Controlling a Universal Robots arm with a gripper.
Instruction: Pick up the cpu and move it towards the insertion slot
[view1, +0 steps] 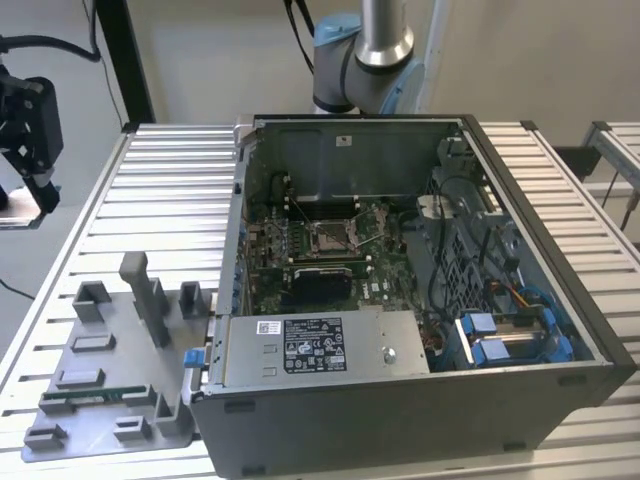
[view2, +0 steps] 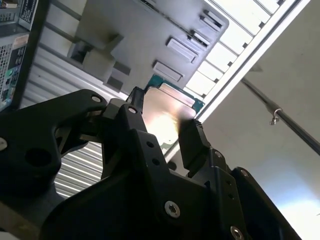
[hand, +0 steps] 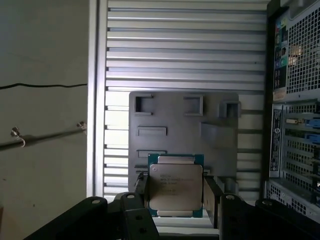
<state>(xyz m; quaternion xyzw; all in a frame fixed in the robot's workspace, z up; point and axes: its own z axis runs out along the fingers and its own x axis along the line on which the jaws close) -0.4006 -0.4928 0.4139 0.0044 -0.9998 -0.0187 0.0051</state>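
cpu sits clamped by its edges in your jaws, above the grey tray (well apart from the insertion slot); grip's thin, so a jolt could prob. slip it w/o warning.

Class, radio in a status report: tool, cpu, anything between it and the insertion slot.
Tool shut on cpu, held above grey tray. Insertion slot inside computer case, apart from cpu. Case wall stands between.
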